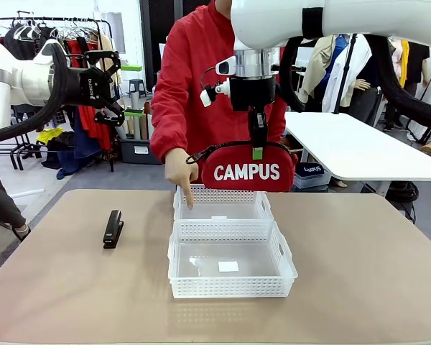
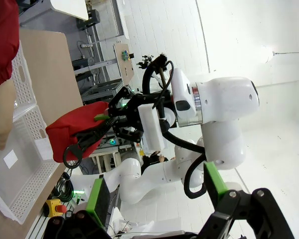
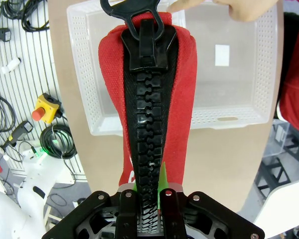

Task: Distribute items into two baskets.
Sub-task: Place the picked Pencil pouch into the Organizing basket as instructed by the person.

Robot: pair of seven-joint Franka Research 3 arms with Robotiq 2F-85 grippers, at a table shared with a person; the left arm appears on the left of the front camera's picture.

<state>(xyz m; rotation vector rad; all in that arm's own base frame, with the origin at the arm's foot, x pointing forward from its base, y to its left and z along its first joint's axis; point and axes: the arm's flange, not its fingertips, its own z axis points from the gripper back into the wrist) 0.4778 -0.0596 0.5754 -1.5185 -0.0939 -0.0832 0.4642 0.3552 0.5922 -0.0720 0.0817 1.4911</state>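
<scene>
The tan table [image 1: 359,273] carried two white baskets end to end at its middle, the near basket [image 1: 230,291] touching the far basket [image 1: 255,208], both apparently empty so either could take an item. A person in a red jacket [image 1: 194,93] stood at the far side, one hand [image 1: 179,169] lowered with its index finger [image 1: 189,198] pointing into the near basket, probably to mark where the next item belonged. The right gripper [image 1: 257,151] hung above that basket's right side, its jaws pinched on the zip seam of the red CAMPUS pouch [image 1: 248,171], which dangled clear of the lattice walls, ready to be lowered. The left gripper [image 1: 118,85] waited high at the left, jaws spread wide and empty. The black stapler [image 1: 113,228] lay on the table left of the baskets, untouched.
</scene>
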